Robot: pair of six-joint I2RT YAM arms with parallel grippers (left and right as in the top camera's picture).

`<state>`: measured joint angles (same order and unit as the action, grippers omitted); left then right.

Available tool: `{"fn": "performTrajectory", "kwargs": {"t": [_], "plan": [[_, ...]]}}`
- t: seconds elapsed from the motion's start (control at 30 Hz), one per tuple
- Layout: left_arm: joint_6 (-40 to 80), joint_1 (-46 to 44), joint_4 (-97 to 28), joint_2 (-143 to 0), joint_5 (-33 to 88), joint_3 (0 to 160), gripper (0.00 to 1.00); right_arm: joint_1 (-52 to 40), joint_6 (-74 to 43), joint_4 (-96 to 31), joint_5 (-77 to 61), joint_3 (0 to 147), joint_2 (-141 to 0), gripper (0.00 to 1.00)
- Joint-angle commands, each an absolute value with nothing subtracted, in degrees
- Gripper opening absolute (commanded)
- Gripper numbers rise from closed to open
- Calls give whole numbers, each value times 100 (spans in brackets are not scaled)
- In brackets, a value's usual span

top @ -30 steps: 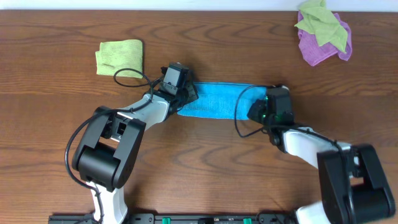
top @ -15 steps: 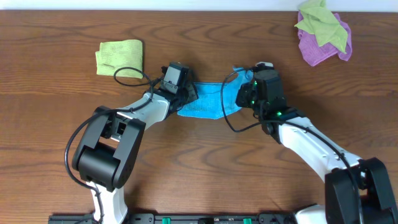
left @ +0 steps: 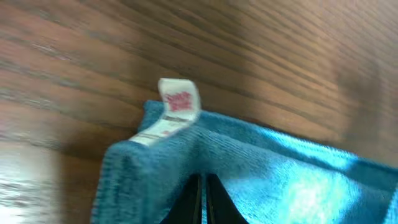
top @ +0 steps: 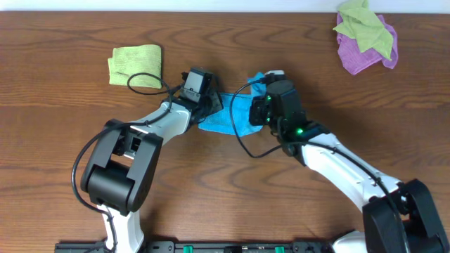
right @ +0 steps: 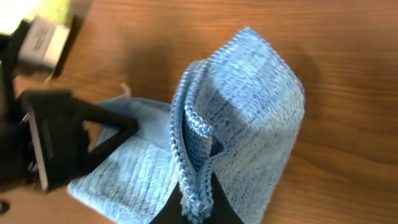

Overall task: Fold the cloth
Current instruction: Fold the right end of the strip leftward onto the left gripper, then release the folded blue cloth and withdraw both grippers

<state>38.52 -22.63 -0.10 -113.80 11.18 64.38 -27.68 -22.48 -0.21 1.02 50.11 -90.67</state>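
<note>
The sky-blue cloth (top: 235,116) lies on the brown wooden table between my two grippers, its right part lifted and doubled over toward the left. My left gripper (top: 211,107) is shut on the cloth's left end; in the left wrist view its fingers (left: 204,199) press together on the blue fabric (left: 280,174) below the white tag (left: 177,102). My right gripper (top: 259,105) is shut on the cloth's right edge; in the right wrist view its fingers (right: 198,202) pinch the stitched hem (right: 193,149) above the flat part.
A folded light green cloth (top: 135,65) lies at the back left. A purple cloth (top: 365,55) with a light green cloth (top: 362,24) on it lies at the back right corner. Black cables loop near both wrists.
My right gripper has moved left and up the table with the cloth's right end, folding it over toward my left gripper. The left gripper has stayed in place.
</note>
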Motion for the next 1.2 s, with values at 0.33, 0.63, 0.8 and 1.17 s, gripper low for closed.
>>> {"fn": "performTrajectory", "kwargs": {"t": [0.33,0.63,0.8,1.17], "plan": [[3420,-1712,-440,-10733,1028,6587,6,-3273,-1964,106,202,5155,-9002,1],[2912,-1459,-985,-10191,718,6584,6,-3500,-1922,14,298,5684,-9564,2],[2714,-1216,-1378,-9821,399,6584,6,-3675,-1925,-132,301,6064,-9961,1],[2674,-666,-1586,-9244,405,6584,6,-3957,-1968,-43,311,6359,-10621,1]]}}
